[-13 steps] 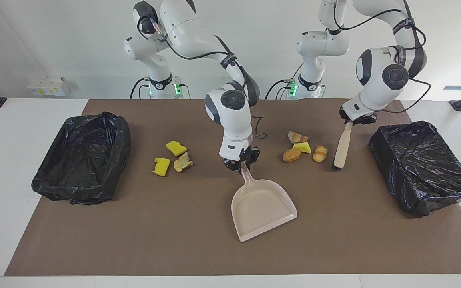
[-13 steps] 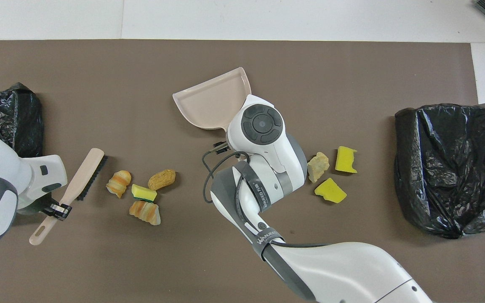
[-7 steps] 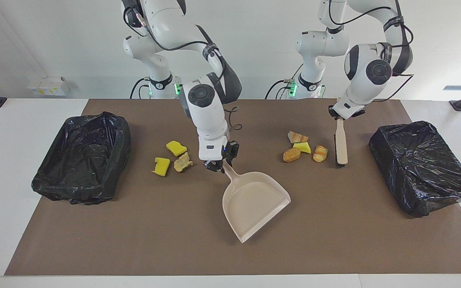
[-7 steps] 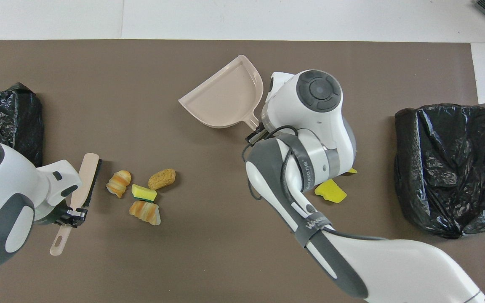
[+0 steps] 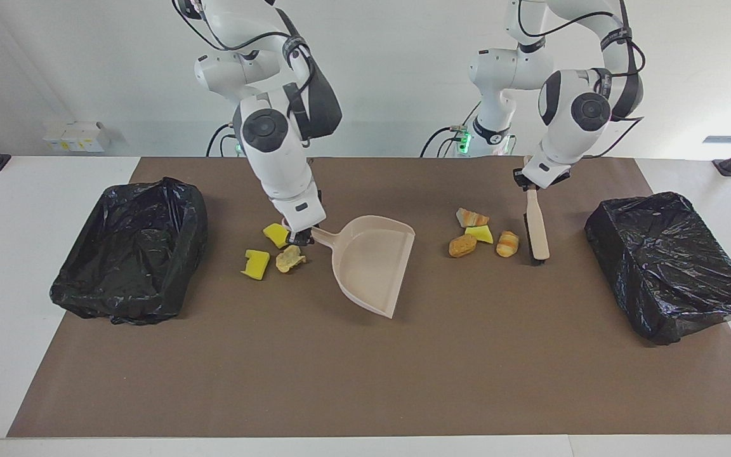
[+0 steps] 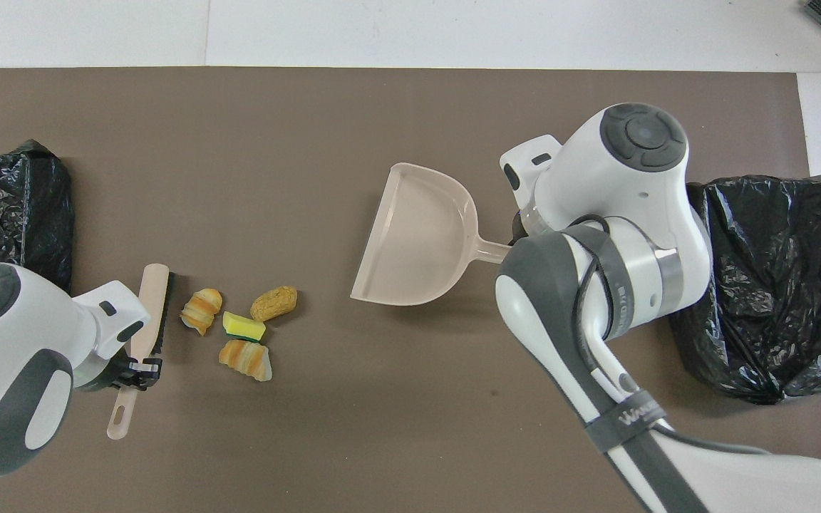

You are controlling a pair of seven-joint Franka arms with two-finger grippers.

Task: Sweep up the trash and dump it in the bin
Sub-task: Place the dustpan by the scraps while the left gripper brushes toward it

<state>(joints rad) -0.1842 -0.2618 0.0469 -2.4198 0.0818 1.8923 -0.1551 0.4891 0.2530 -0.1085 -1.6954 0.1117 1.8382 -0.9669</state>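
A: Where is the trash?

B: In 2 clusters on the brown mat (image 5: pixel 365 381). 4 pieces (image 5: pixel 481 235) lie toward the left arm's end: 3 orange-brown bread lumps and 1 yellow sponge chunk. 3 pieces (image 5: pixel 275 252) lie toward the right arm's end: 2 yellow sponge chunks and 1 tan lump.

A: And the left gripper (image 5: pixel 533 185)?

B: Its fingers are clamped tight on the handle of the brush (image 5: pixel 537 226). The brush head sits on the mat just beside the 4-piece cluster, between it and the black-lined bin (image 5: pixel 670 266) at that end.

A: The right gripper (image 5: pixel 299 237)?

B: Closed on the handle of the beige dustpan (image 5: pixel 372 263), right beside the 3-piece cluster. The pan lies between the 2 clusters, its open mouth toward the left arm's end. From overhead, the right arm hides the 3 pieces.

A: The second bin?

B: Another black-lined bin (image 5: pixel 131 251) sits at the right arm's end of the table, apart from the 3 pieces.
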